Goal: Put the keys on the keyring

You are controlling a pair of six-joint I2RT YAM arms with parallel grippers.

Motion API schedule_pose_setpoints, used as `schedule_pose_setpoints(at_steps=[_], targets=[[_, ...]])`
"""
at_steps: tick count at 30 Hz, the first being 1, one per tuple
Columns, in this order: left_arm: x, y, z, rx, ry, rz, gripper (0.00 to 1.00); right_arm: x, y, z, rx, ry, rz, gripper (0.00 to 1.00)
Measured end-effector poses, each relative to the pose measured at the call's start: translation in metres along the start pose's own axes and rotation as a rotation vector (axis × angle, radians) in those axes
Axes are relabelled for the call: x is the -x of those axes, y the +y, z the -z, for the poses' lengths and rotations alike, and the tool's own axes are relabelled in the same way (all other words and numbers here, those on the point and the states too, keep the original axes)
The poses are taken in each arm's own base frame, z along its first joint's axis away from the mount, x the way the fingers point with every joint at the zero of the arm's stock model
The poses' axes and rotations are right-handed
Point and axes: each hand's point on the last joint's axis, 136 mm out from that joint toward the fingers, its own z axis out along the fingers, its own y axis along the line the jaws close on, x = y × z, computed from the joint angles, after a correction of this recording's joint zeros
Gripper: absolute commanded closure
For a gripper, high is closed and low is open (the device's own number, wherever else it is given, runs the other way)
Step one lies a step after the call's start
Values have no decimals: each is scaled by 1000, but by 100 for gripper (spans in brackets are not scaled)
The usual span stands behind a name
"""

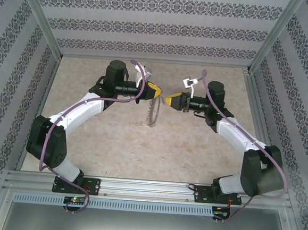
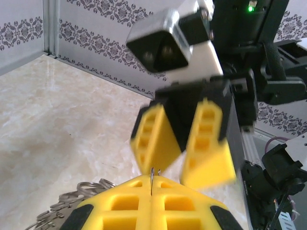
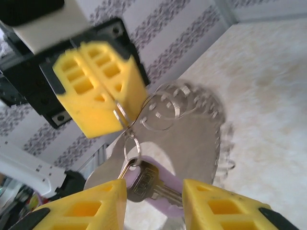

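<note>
Right gripper: fingers apart, nothing clamped. Key sits in the gap between them, with a dark grey-brown head and metal blade, hung from a small split ring. Just beyond, left gripper is closed tight on the keyring, pinching its thin wire. The hoop dangles below, rim strung with small silvery rings. Grippers nearly tip to tip over the surface, midway between side edges, nearer the far edge. Hoop touching surface: cannot tell.

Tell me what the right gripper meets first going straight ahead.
The small metal key with a dark grey-brown head, between the fingers of the right gripper; beyond it, probably the left gripper, shut on the thin grey metal keyring; depth unclear.
</note>
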Motion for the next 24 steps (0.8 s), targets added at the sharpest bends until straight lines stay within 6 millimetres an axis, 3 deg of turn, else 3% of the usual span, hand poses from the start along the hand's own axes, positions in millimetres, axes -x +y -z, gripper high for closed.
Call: schedule_pose_setpoints(at_steps=[3, 10, 24], targets=[[0, 0, 0, 0, 0, 0, 100, 15, 8, 13, -12, -40, 41, 65], [0, -2, 0, -12, 0, 1, 100, 32, 20, 8, 36, -35, 81, 66], [7, -14, 1, -78, -7, 9, 100, 25, 25, -13, 110, 25, 74, 67]])
